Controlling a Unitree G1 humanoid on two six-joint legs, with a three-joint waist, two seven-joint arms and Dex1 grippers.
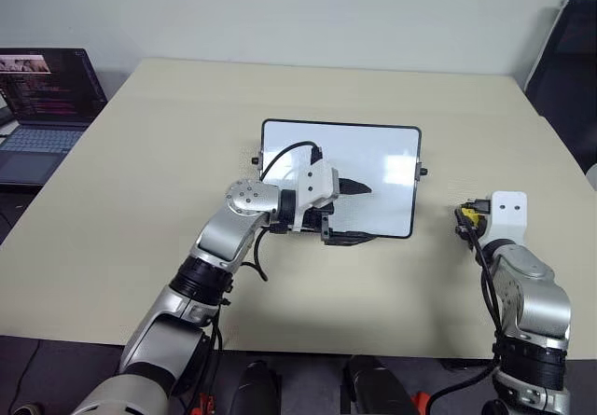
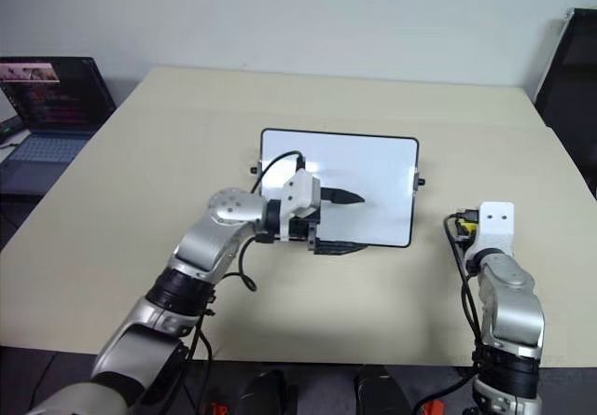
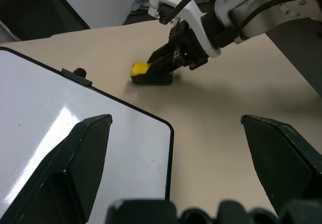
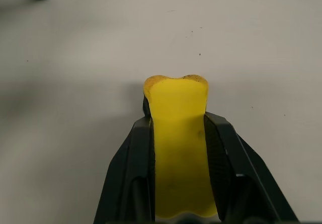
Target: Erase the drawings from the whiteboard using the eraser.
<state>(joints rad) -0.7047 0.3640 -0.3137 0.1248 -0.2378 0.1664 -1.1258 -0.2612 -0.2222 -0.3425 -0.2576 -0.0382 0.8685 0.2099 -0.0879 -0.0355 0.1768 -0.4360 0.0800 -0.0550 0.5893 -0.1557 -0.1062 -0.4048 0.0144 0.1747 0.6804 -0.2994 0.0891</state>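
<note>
The whiteboard (image 1: 373,159) lies flat in the middle of the table, glossy white with a thin black frame. I can see no drawings on it. My left gripper (image 1: 354,213) hangs open over the board's near edge, pointing right. One finger (image 1: 355,188) is above the white surface and the other (image 1: 351,239) is at the frame. The small yellow eraser (image 4: 176,98) sits out to the right of the board, down near the tabletop. My right gripper (image 1: 464,215) is shut on the eraser (image 3: 140,70).
An open laptop (image 1: 47,107) stands on a lower surface off the beige table's (image 1: 168,154) left edge. A black chair (image 1: 569,61) stands behind the far right corner. Bare tabletop lies between the board and my right gripper.
</note>
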